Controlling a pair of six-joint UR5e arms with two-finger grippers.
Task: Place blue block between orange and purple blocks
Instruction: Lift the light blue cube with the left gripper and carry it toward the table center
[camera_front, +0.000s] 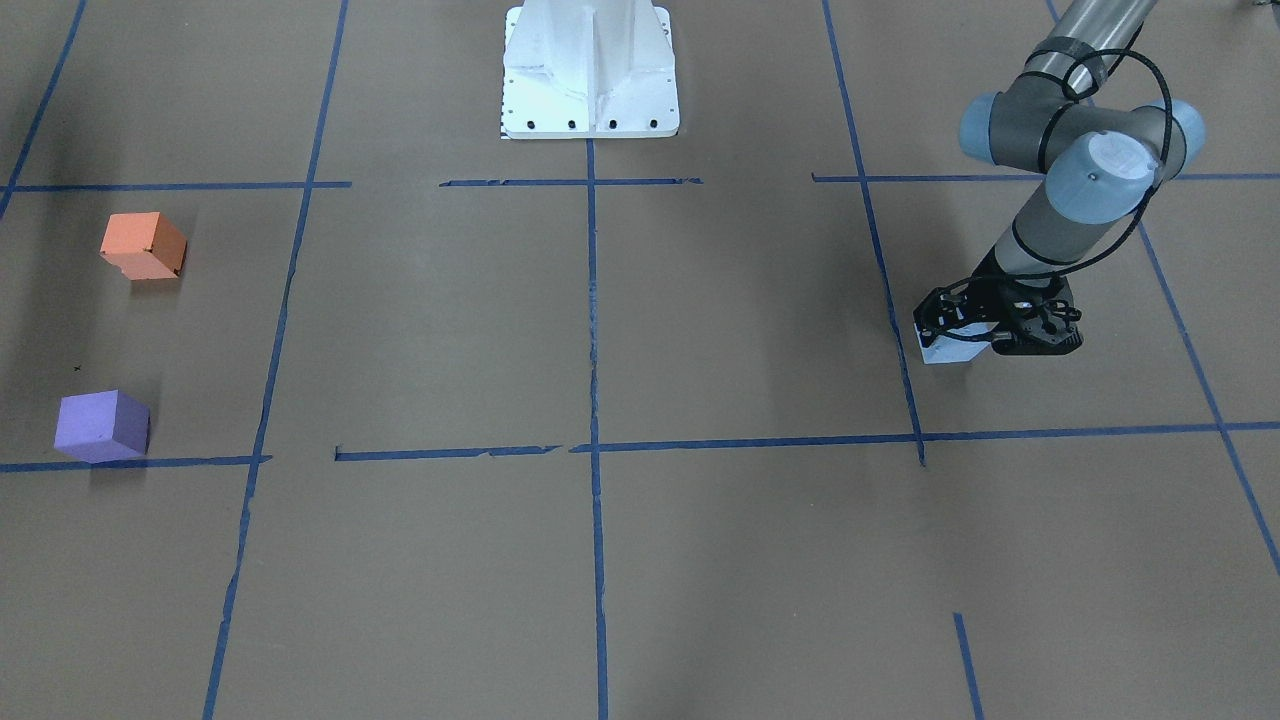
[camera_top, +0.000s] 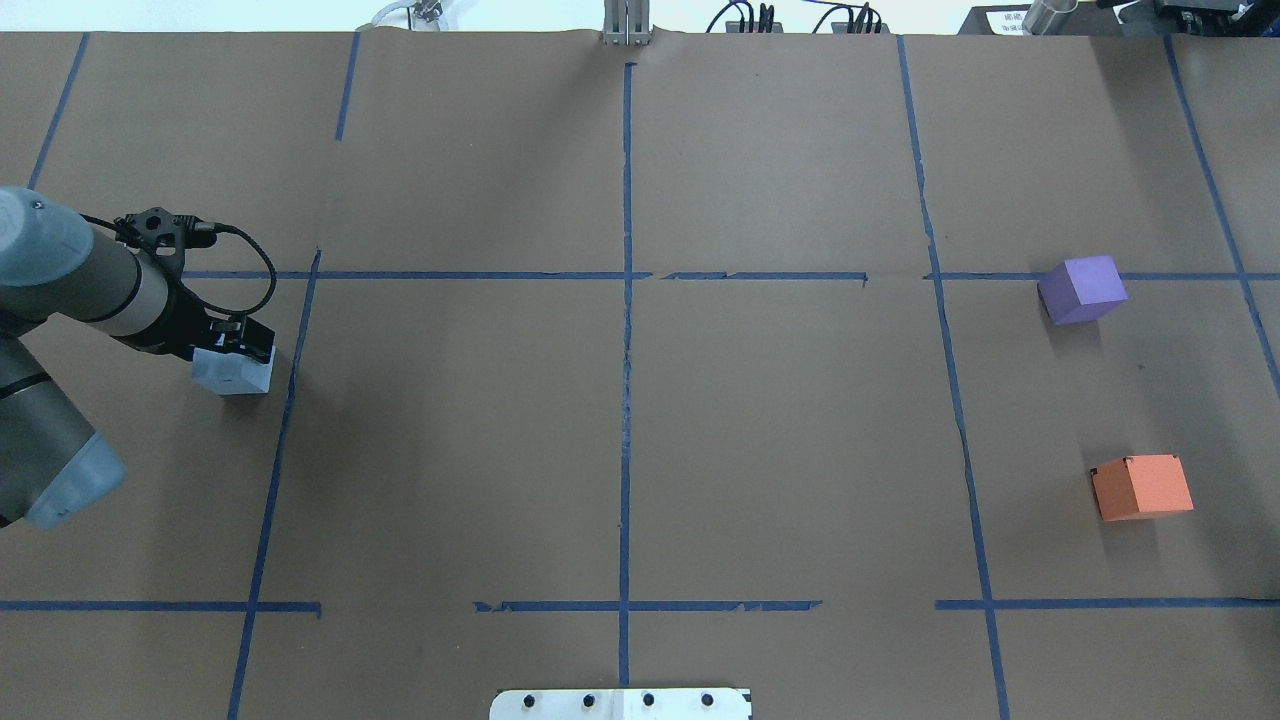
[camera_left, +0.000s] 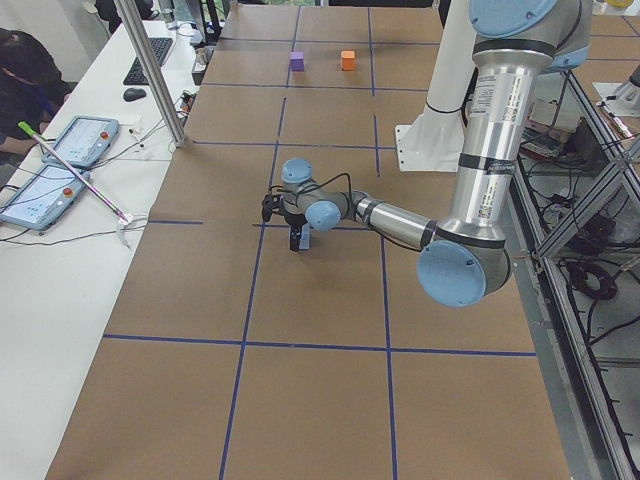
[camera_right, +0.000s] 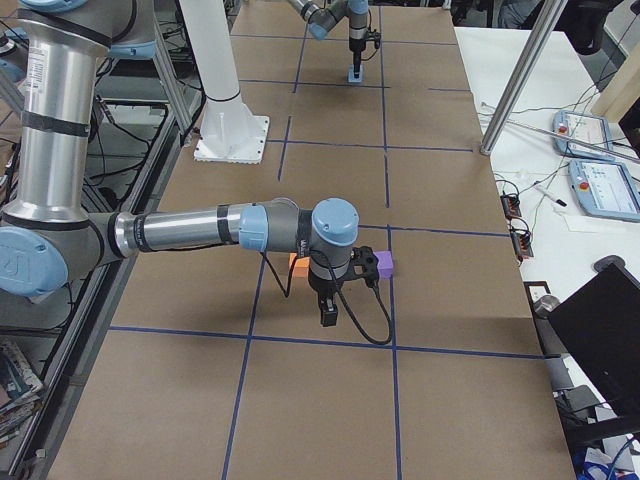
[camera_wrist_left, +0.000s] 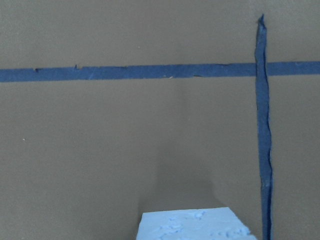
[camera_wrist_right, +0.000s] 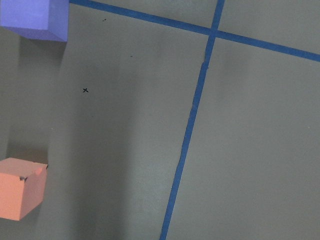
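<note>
We see the blue block on the brown table, far over on the robot's left side, just beside a line of blue tape. The left end effector hangs directly over the block, pointing straight down, and from overhead its black body covers the block's far edge. In the front-facing view the block pokes out from under it, low against the table. The left wrist view shows only the block's pale top at the lower edge and no fingers, so we cannot tell whether the end effector is apart or clamped on the block.

The orange block and the purple block stand on the opposite side of the table, well apart from the blue one. They do not touch; the purple one sits farther from the robot, touching a tape line, and the orange one nearer. A small black mark lies on the table between them.

The right end effector shows only in the right side view, hanging above the table near the orange and purple blocks. We cannot tell whether its fingers are apart or together. The robot's white base sits at the table's edge.
</note>
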